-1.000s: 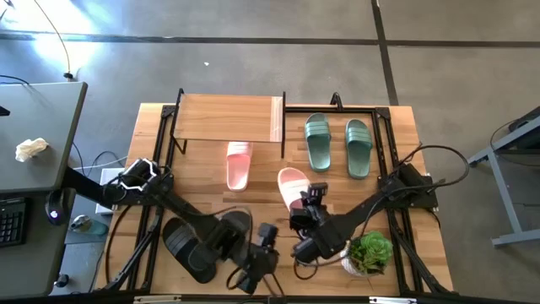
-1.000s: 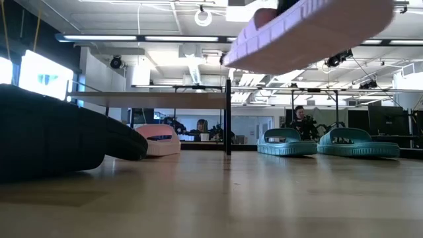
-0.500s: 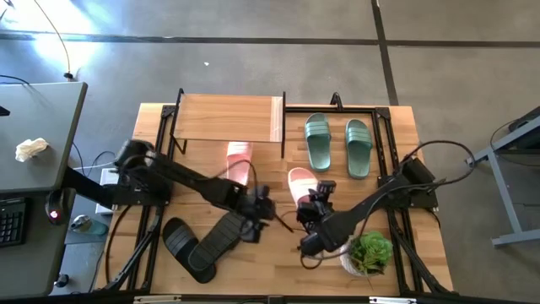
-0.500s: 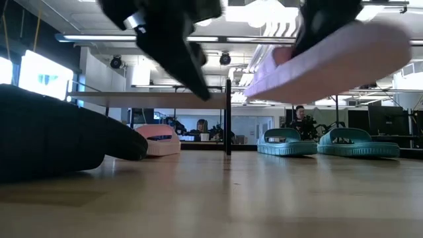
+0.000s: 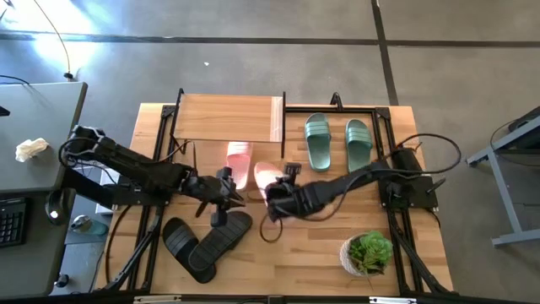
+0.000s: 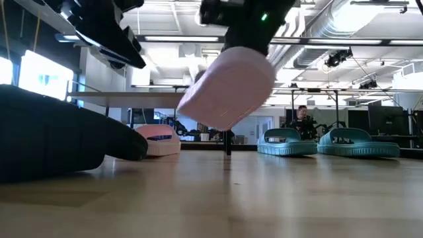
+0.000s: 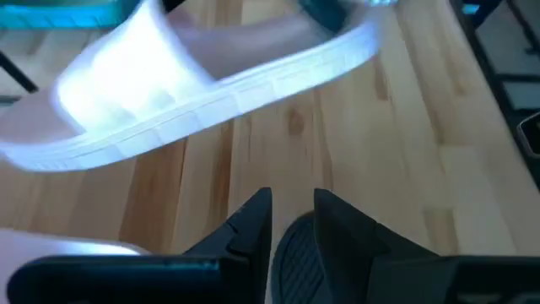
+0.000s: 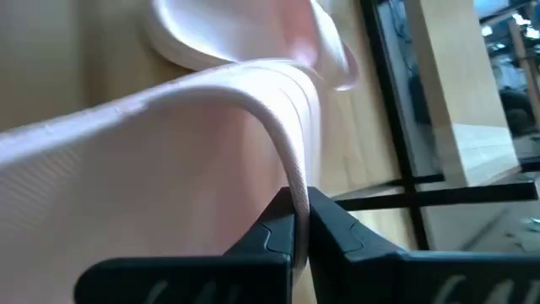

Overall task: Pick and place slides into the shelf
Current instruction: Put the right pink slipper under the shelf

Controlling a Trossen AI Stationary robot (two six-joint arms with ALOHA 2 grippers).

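Observation:
My right gripper (image 5: 279, 195) is shut on a pale pink slide (image 5: 267, 176), held above the table's middle just in front of and slightly left of the shelf's right leg; in the low view the slide (image 6: 228, 86) hangs tilted. The other pink slide (image 5: 239, 162) lies on the table, its far end under the shelf (image 5: 224, 118). My left gripper (image 5: 223, 201) hovers empty above the black pair (image 5: 202, 243), its fingers a narrow gap apart (image 7: 292, 207). The green pair (image 5: 337, 145) lies flat to the right of the shelf. My right gripper pinches the pink slide's rim between its two fingers, at the heel end, one finger on each side of the rim. The slide is lifted clear of the table and tilted, with its sole (image 6: 231, 79) facing the near side.
A potted plant (image 5: 369, 252) stands at the near right. The black metal frame rails (image 5: 390, 169) run along the table's sides. The shelf's leg (image 6: 228, 119) stands just behind the held slide. Bare wood shows between the black slides and the plant.
My right gripper has carried the pink slide from the near middle toward the far left, toward the shelf, and the slide has tipped steeper and come lower. My left gripper has come away from the table's near edge and gone far and left, past the black slides.

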